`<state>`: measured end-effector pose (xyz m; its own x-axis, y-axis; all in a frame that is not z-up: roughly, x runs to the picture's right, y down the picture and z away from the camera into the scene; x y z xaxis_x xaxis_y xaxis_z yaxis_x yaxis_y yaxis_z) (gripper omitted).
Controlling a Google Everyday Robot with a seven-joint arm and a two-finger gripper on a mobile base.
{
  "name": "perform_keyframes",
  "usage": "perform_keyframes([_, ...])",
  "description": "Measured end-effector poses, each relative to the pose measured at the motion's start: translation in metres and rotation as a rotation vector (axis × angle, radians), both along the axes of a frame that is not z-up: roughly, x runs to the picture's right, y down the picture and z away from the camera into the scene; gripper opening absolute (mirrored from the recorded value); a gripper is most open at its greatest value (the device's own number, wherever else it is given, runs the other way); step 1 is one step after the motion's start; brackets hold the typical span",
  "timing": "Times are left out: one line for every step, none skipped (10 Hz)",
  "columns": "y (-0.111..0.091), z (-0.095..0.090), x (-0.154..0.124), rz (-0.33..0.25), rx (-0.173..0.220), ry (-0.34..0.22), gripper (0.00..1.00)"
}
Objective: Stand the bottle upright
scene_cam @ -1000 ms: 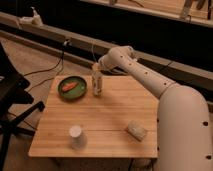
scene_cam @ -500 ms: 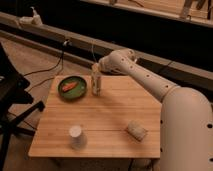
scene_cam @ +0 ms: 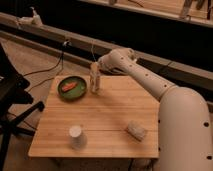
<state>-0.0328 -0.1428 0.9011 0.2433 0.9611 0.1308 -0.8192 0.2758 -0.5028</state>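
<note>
Bottle stands near the far edge of the table, just right of the green plate. We read it as upright, or very nearly so: tan cap on top, base on the wood. A slight lean cannot be ruled out.

Pincer sits at the bottle's top, right at the cap, on the end of the white arm that reaches in from the bottle's right. We cannot tell whether it grips the neck or merely rests beside it; the two shapes merge there.

Step in hand, as we judge it: the tail end of the job. The bottle is already up, so what remains is getting the pincer clear and checking that it stands alone.

Next move, in our view, calls for a gentle lift with no sideways drag, straight up and away from the cap. The bottle is slim and tall for its base, so a small nudge could tip it toward the plate.

Farther from the bottle: an orange item lies on the plate. A white cup stands well toward the near edge, and a pale block lies to the bottle's near right. Both are well apart from it.
</note>
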Motion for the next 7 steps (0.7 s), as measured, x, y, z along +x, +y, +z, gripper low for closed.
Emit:
perform_keyframes([0.000,-0.002,-0.001,-0.005,-0.001,-0.003,0.80])
perform_keyframes([0.000,-0.004,-0.002,-0.008,0.001,-0.002,0.79])
perform_keyframes([0.001,-0.003,-0.001,-0.004,0.007,0.002,0.71])
perform_keyframes([0.003,-0.001,0.002,0.004,0.003,-0.003,0.61])
perform_keyframes([0.001,-0.001,0.006,-0.006,-0.004,0.006,0.50])
perform_keyframes([0.001,-0.001,0.001,-0.020,-0.029,0.003,0.39])
perform_keyframes([0.001,-0.001,-0.008,-0.023,-0.026,-0.004,0.33])
